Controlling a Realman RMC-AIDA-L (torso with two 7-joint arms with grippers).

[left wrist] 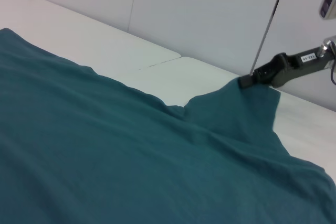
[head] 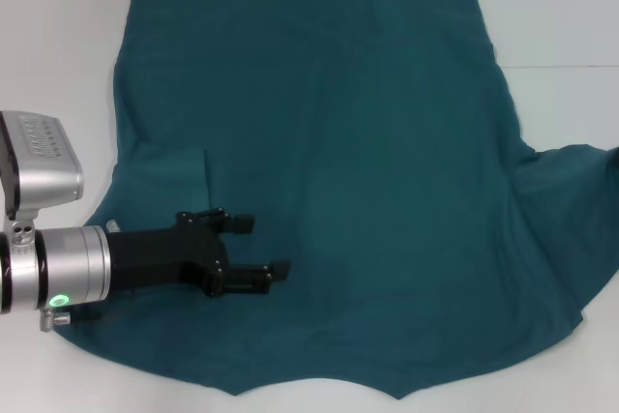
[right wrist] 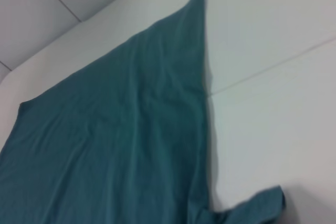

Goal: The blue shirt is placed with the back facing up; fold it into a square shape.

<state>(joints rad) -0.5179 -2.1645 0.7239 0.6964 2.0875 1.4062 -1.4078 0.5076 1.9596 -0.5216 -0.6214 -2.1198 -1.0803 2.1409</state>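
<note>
Nearest the robot, the blue shirt [head: 368,191] ends in a curved collar-side edge at about 6 o'clock on the white table [head: 571,7]. Plain side is up, no lettering showing. Long axis runs 6 to 12 o'clock, hem at the far end.

Just above that near edge, at roughly 8 o'clock, the left gripper [head: 263,249] sits over the shirt's left part. Its two black fingers are spread apart w/ nothing between them, pointing toward 3 o'clock. A bit of cloth is already turned in beside it, a short vertical fold edge showing just beyond the fingers, so the left sleeve looks tucked inward.

At 3 to 4 o'clock the shirt's right sleeve stretches out past the frame edge. The left wrist view shows why: the right gripper [left wrist: 247,81] is pinched on the sleeve tip, holding it lifted and taut off the table.

My guess is the coming move turns on this: the sleeve lies outboard of the body at 3 o'clock, and the right arm is the one on it, so it should carry the sleeve toward 9 o'clock, across the back. The left gripper is close to that landing area and may need to clear.

Farther off, the hem lies flat at 12 o'clock.

No containers here, just table and shirt.
</note>
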